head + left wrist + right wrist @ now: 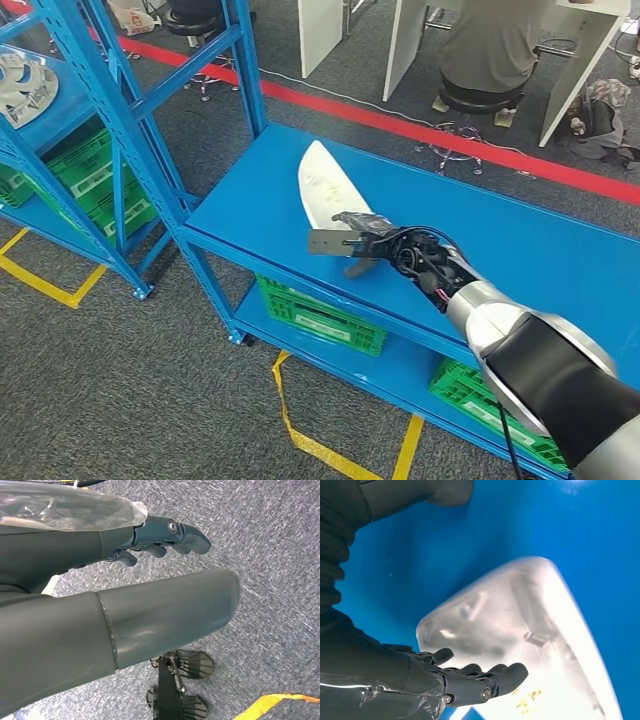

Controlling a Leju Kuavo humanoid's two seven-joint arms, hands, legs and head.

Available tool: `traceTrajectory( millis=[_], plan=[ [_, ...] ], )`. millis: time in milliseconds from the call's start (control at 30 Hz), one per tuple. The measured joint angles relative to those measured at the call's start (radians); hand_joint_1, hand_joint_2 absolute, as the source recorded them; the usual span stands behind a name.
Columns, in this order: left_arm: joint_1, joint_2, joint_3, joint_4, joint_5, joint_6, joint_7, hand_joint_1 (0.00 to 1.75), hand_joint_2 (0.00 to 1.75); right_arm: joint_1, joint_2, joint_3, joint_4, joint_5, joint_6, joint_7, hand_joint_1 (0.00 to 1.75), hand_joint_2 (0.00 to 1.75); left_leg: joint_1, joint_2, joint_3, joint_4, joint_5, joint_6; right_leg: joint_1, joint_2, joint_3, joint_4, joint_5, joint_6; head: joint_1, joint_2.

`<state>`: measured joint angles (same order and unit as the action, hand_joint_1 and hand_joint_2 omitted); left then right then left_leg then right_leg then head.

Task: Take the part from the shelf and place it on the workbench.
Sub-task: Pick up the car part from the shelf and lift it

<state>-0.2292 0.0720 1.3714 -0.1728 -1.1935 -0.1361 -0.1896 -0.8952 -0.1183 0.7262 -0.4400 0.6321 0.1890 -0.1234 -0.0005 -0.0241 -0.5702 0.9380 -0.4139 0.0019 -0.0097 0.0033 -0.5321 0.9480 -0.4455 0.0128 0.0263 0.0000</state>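
The part (323, 186) is a long white curved panel lying on the blue workbench top (513, 250). In the right wrist view the part (531, 630) lies just past my fingers (486, 677). My right hand (361, 243) hovers over the panel's near end with its fingers stretched out and nothing in them. Beside my body hangs my left hand (158, 540), fingers loosely extended over the grey carpet, holding nothing.
A blue shelf rack (113, 120) stands at the left with green crates (98, 180) and a white part (26, 88) on it. Green crates (321, 315) sit under the workbench. A person sits on a stool (483, 60) behind a red floor line.
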Motion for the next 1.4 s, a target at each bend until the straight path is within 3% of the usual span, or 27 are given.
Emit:
traceTrajectory(
  millis=[733,867,900,1400],
  plan=[
    [-0.006,0.000,0.000,0.000,-0.003,0.001,0.002,0.00,0.00,-0.034,0.033,0.009,0.053,0.045,-0.037,0.024,0.00,1.75,0.000,0.000,0.000,0.000,0.000,0.000,0.000,0.000,0.000,0.000,0.000,0.000,0.000,0.000],
    [-0.006,0.000,0.000,0.000,-0.006,0.001,0.002,0.00,0.00,-0.038,0.035,0.010,0.062,0.057,-0.036,0.028,1.68,1.75,0.000,0.000,0.000,0.000,0.000,0.000,0.000,0.000,0.000,0.000,0.000,0.000,0.000,0.000],
    [-0.006,0.000,0.000,0.000,-0.007,0.001,0.002,0.00,0.00,-0.038,0.036,0.011,0.063,0.059,-0.036,0.030,1.75,1.75,0.000,0.000,0.000,0.000,0.000,0.000,0.000,0.000,0.000,0.000,0.000,0.000,0.000,0.000],
    [-0.013,-0.002,0.000,0.000,-0.018,-0.001,0.003,0.00,0.00,-0.048,0.036,0.009,0.079,0.087,-0.037,0.033,1.75,1.75,0.000,0.001,0.002,0.000,0.000,0.000,0.000,0.001,0.002,0.000,0.000,0.000,0.000,0.000]
  ],
)
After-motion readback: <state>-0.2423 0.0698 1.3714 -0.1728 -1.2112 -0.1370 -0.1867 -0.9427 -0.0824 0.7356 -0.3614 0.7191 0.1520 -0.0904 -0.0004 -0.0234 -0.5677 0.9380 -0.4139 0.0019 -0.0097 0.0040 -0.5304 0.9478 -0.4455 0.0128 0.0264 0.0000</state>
